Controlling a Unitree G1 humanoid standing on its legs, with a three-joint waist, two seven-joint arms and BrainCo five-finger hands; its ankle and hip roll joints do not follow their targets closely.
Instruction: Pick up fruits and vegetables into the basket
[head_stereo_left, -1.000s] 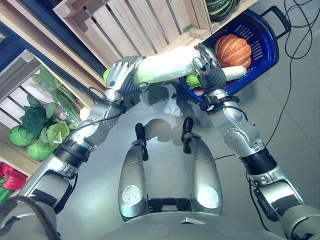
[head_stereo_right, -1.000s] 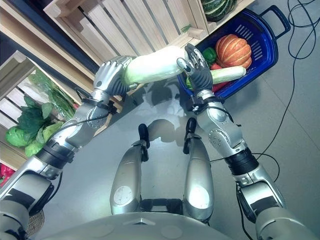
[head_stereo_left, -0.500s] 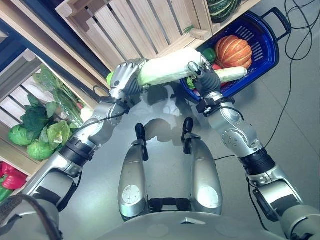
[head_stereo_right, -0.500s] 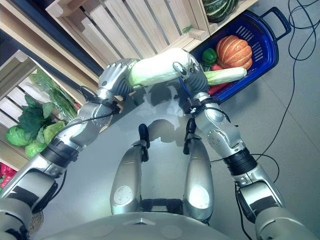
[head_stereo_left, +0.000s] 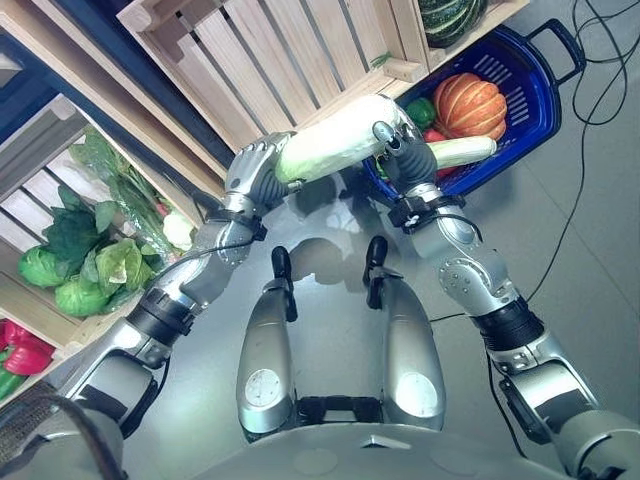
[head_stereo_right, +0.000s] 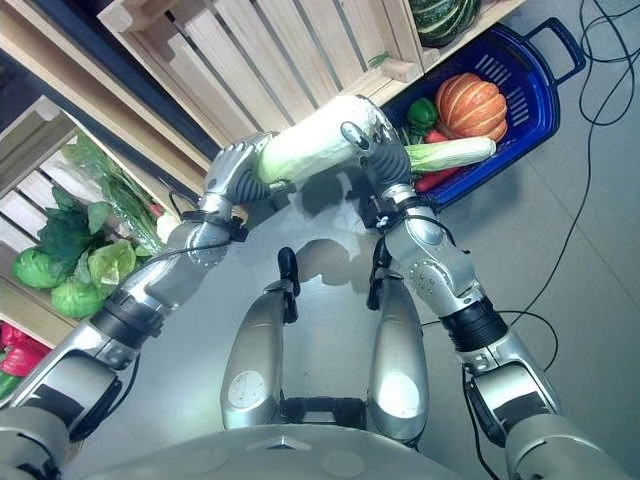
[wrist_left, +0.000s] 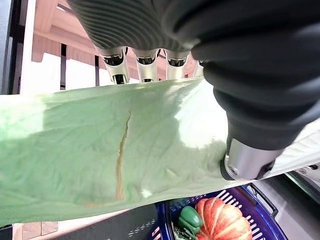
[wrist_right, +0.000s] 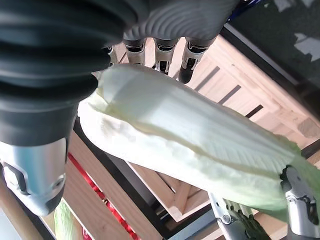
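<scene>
The left hand holds one long napa cabbage (head_stereo_left: 335, 142) in the air, pale green-white with ribbed leaves and a darker green leafy end; in the left wrist view its leaf (wrist_left: 100, 155) shows a thin brown streak along one vein. The left hand (head_stereo_left: 256, 170) is curled round the leafy end at about 9 o'clock of the cabbage, fingers over the top and thumb beneath. The right hand (head_stereo_left: 400, 150) rests open against the whiter end at about 3 o'clock, its fingers (wrist_right: 160, 55) not yet closed round it. The cabbage hangs lengthwise between them, just in front of a slatted wooden crate (head_stereo_left: 290, 50) and beside the rim of a blue basket (head_stereo_left: 530, 110), which sits on the floor at roughly 2 o'clock in the head views. Inside the basket lie an orange ribbed pumpkin (head_stereo_left: 468, 100), a green pepper (head_stereo_left: 420, 110), a pale green stalk vegetable (head_stereo_left: 460, 152) and something red partly hidden under it. At 9 o'clock, a wooden shelf (head_stereo_left: 30, 200) holds leafy greens and round green cabbages (head_stereo_left: 80, 290).
</scene>
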